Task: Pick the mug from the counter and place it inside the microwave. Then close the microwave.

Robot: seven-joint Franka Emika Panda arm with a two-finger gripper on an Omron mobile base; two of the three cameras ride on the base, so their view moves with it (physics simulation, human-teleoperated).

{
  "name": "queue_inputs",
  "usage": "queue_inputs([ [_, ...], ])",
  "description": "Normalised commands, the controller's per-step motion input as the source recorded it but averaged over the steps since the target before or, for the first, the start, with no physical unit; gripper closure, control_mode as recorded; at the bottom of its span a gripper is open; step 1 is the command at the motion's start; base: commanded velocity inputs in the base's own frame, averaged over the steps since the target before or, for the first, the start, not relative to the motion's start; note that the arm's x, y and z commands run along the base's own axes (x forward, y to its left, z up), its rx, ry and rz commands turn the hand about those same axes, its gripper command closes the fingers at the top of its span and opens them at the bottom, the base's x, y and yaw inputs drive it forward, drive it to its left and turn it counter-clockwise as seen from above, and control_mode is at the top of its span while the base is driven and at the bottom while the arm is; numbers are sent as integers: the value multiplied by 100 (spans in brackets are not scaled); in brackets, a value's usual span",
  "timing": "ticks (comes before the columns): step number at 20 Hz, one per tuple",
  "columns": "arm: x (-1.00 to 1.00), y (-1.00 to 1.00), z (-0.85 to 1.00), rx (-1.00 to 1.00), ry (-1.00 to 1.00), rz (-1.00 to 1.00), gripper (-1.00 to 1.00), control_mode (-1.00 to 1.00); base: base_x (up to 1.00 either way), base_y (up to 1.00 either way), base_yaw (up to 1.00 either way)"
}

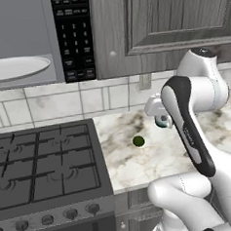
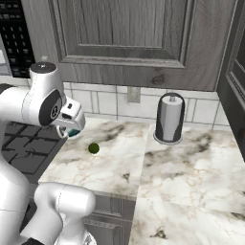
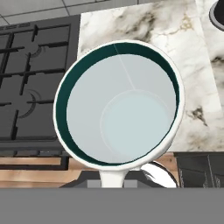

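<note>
Hand view looks straight down into the mug (image 3: 118, 103): pale inside, teal around the rim, with stove (image 3: 35, 83) and counter (image 3: 144, 26) far below it. I have my pincer closed on it, gripping at the handle, and my fingertips themselves show beside it. From the left base view the mug (image 1: 162, 120) hangs in the air above the counter (image 1: 140, 159), clear of the slab and a little above the small green ball (image 1: 138, 141).

So I judge the pick done and the carry in hand. Next I need to swing left and up to the microwave (image 1: 24, 41), whose cavity stands open with its white plate (image 1: 14, 68) showing, and keep the cup level going in.

My arm is folded, elbow high near the cabinet, the forearm reaching down and left, the hand (image 2: 72, 119) pointing down beside the stove's edge.
</note>
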Motion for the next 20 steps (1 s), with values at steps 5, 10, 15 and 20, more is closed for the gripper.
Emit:
queue_inputs([
  [5, 0, 0, 0, 0, 0, 0, 100, 100, -38, 16, 0],
  [10, 0, 0, 0, 0, 0, 0, 100, 100, -35, 27, 7],
  [15, 0, 0, 0, 0, 0, 0, 100, 100, -4, 32, 17],
  [20, 0, 0, 0, 0, 0, 0, 100, 100, 0, 41, 31],
])
